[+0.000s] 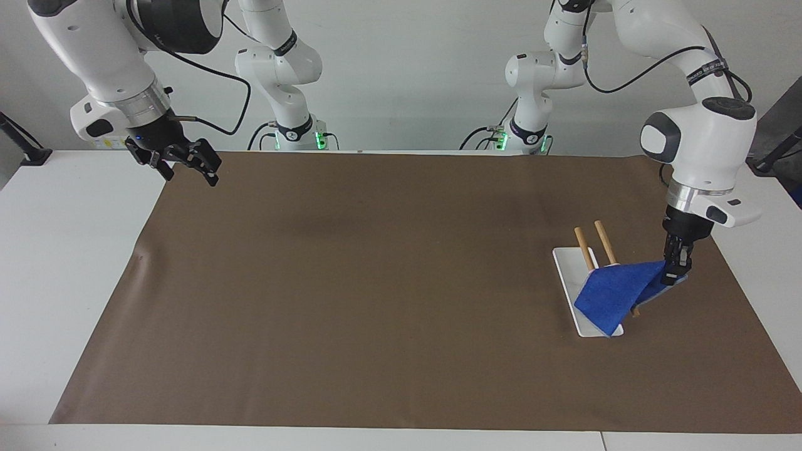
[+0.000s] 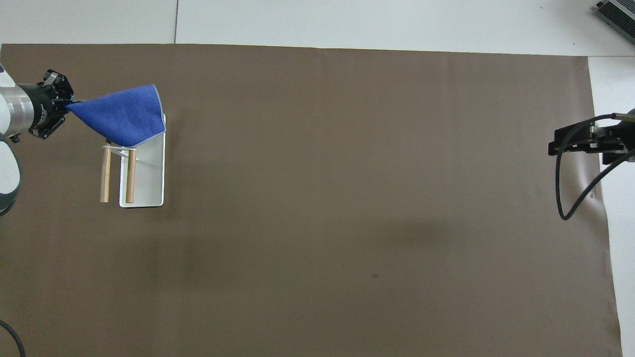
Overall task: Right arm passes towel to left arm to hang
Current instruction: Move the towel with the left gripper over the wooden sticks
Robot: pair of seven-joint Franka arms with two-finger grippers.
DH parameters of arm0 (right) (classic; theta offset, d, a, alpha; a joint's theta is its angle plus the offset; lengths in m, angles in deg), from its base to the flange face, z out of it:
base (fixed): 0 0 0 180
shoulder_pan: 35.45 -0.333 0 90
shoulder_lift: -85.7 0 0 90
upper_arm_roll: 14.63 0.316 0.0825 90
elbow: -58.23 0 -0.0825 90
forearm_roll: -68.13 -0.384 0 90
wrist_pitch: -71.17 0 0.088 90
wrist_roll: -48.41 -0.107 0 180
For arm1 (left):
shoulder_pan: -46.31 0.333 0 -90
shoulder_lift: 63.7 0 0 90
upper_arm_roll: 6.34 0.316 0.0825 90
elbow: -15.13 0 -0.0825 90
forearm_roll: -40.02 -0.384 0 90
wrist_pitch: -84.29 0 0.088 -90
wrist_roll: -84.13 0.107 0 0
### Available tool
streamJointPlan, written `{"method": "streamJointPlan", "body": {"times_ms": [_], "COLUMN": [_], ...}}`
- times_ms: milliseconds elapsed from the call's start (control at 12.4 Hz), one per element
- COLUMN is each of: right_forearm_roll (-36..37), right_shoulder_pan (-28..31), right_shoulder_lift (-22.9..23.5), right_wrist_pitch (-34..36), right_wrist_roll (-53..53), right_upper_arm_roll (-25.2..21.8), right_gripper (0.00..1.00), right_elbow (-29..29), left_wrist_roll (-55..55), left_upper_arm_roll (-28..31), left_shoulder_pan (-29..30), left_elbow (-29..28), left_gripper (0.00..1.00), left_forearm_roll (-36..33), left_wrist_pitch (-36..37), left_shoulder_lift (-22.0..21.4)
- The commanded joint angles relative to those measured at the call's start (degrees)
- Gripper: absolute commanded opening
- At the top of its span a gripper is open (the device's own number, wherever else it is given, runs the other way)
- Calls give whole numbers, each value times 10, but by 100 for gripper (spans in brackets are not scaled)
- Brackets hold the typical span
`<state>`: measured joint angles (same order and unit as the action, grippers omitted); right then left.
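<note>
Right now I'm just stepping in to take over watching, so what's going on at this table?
The left pincer is shut on a corner of the blue towel, which drapes over the two wooden rods of a small rack on a white base at the left arm's end of the brown mat. The right pincer is open and empty, raised over the mat's edge at the right arm's end.
</note>
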<state>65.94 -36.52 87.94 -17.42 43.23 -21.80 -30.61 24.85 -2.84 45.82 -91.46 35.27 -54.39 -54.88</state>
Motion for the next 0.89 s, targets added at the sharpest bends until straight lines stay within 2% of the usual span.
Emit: {"method": "streamJointPlan", "body": {"times_ms": [0,404,565,807], "right_forearm_roll": [12,8,8,7], "right_shoulder_pan": [5,7,4,2], "right_shoulder_lift": [-41,-55,-54,-54], "right_wrist_pitch": [-21,-24,-25,-29], "right_wrist_roll": [-12,-6,-8,3], "right_upper_arm_roll": [8,9,8,10], "right_gripper": [100,100,100,100], "right_elbow": [-60,-70,-69,-64], "left_wrist_roll": [5,3,4,1], "left_upper_arm_roll": [5,-2,-4,-5], "left_shoulder_pan": [-4,-8,-8,-8], "left_elbow": [44,78,66,14], "left_gripper": [0,0,0,0], "left_forearm_roll": [-47,-115,-112,-107], "left_wrist_pitch": [80,145,128,46], "left_shoulder_lift": [0,3,1,-7]}}
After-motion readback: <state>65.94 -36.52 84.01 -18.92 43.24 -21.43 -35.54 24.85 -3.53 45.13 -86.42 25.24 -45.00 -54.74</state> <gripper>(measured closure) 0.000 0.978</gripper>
